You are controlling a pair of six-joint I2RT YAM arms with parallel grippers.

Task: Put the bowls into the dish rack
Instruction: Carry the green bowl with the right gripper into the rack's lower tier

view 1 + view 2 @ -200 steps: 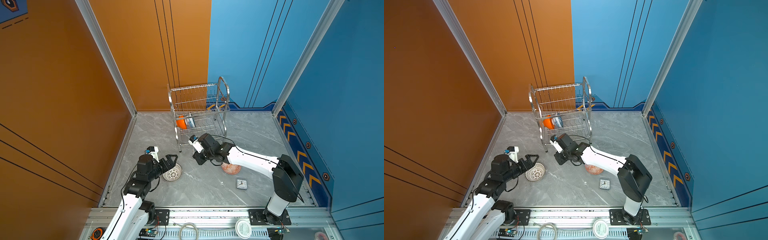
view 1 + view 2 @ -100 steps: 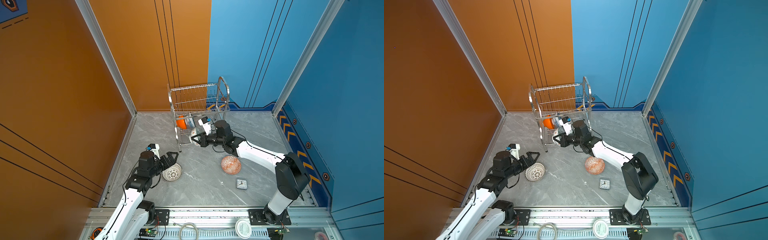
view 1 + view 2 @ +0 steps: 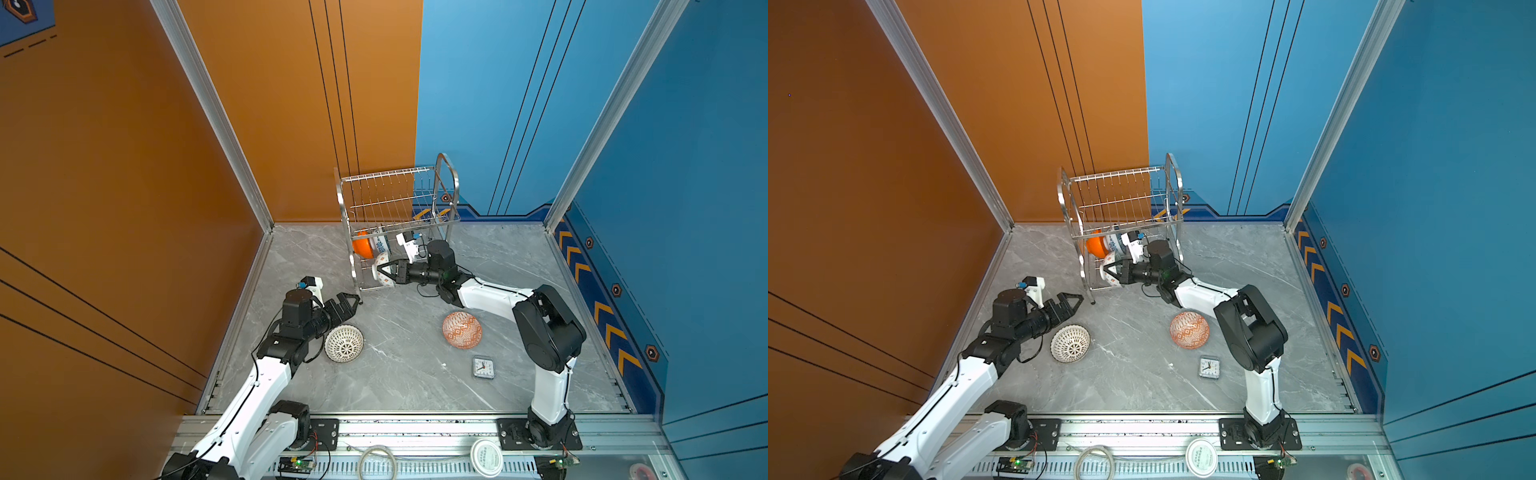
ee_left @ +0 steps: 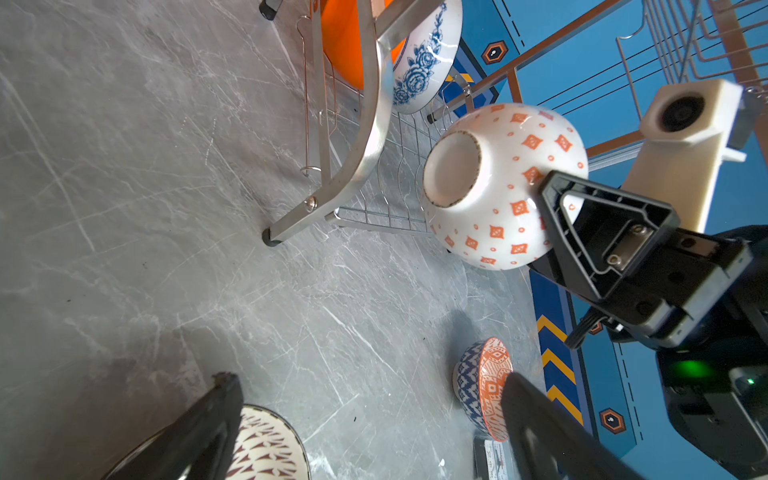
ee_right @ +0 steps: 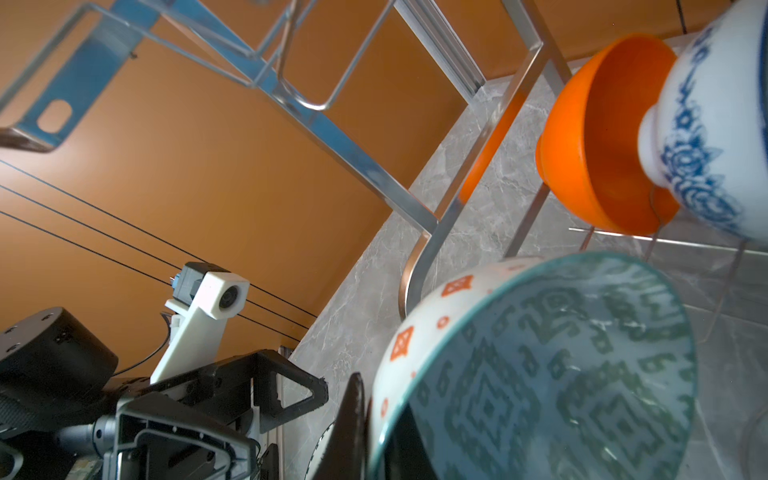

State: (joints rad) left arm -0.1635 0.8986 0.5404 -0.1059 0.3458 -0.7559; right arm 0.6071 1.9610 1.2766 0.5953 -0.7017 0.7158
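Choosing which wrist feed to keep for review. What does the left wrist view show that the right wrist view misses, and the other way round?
Only left wrist: the foot ring of the held bowl, the right gripper clamping its rim from outside, and the orange-red bowl and lattice bowl on the table.
Only right wrist: the held bowl's green-patterned inside, and the left arm's wrist camera.
Both: the dish rack, with the orange bowl and blue floral bowl standing in it.

Square clock (image 3: 483, 368), white round lid (image 3: 486, 457)
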